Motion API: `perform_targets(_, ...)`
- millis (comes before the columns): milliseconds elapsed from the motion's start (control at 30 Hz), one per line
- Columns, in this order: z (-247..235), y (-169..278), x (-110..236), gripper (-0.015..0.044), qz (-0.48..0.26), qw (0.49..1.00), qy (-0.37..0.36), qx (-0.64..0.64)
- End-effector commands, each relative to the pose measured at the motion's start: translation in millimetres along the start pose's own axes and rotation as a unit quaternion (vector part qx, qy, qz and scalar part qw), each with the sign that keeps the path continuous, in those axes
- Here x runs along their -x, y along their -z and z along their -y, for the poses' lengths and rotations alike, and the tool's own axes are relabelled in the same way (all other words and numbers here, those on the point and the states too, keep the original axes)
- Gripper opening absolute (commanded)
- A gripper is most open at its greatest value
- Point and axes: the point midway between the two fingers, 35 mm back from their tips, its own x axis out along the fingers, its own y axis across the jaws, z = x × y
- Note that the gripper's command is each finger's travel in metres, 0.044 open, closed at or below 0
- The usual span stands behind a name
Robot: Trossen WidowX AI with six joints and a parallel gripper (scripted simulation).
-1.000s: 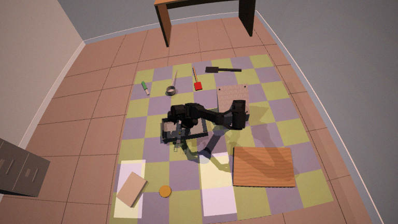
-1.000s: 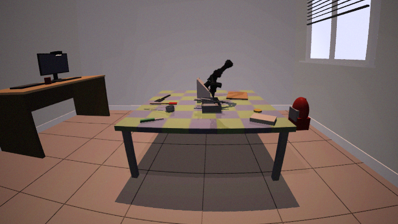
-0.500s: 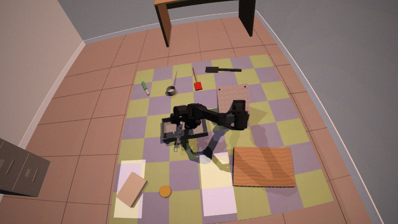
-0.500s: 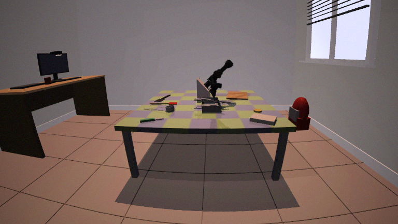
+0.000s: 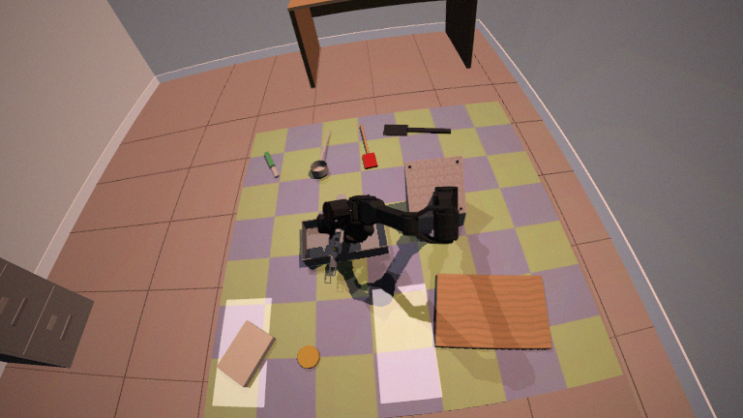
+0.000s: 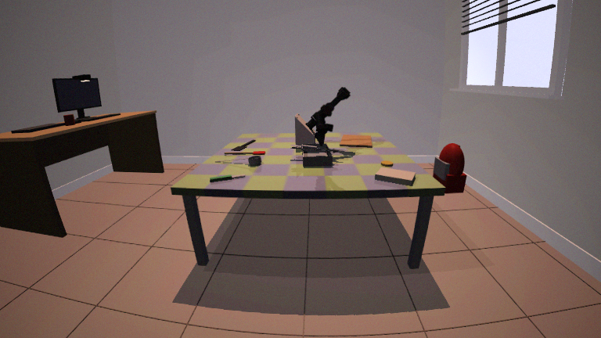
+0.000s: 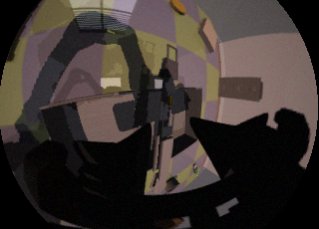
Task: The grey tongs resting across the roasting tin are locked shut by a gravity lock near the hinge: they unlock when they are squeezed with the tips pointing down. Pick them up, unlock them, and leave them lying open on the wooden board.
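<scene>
The grey tongs (image 5: pixel 332 253) lie across the roasting tin (image 5: pixel 377 238), their hinge end sticking out over the tin's wall toward the bench edge with the patches of window light; the tip end is hidden under the arm. The tin sits near the middle of the checkered bench (image 6: pixel 248 182). Directly above the tongs hangs the gripper (image 5: pixel 335 240), pointed down, its fingers set apart at a middling width on either side of the tongs; nothing is clamped between them. In the wrist view the tongs (image 7: pixel 161 124) run as a narrow grey bar between the two dark fingers, with tin floor showing on both sides; whether the pads touch the tongs I cannot tell. The black arm (image 5: pixel 407 218) reaches over from its base plate (image 5: pixel 419 169), which sits toward the bench edge nearest the desk. The wooden board (image 5: pixel 492 311) lies well apart from the tin, at the bench corner close to the window wall. Along the desk-side edge lie a green marker (image 5: pixel 270 164), a small ladle (image 5: pixel 319 166), a red-headed scraper (image 5: pixel 368 153) and a black spatula (image 5: pixel 415 130). At the opposite edge, a tan block (image 5: pixel 245 351) rests in a patch of window light, with an orange disc (image 5: pixel 308 356) just beside it.
</scene>
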Motion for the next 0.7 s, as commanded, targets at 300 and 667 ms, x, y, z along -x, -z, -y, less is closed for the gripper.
perform_targets(300,1,1,-23,0.026,-0.002,1.0,-0.001,-0.001)
perform_targets(667,1,1,-40,0.026,-0.001,1.0,-0.001,-0.001)
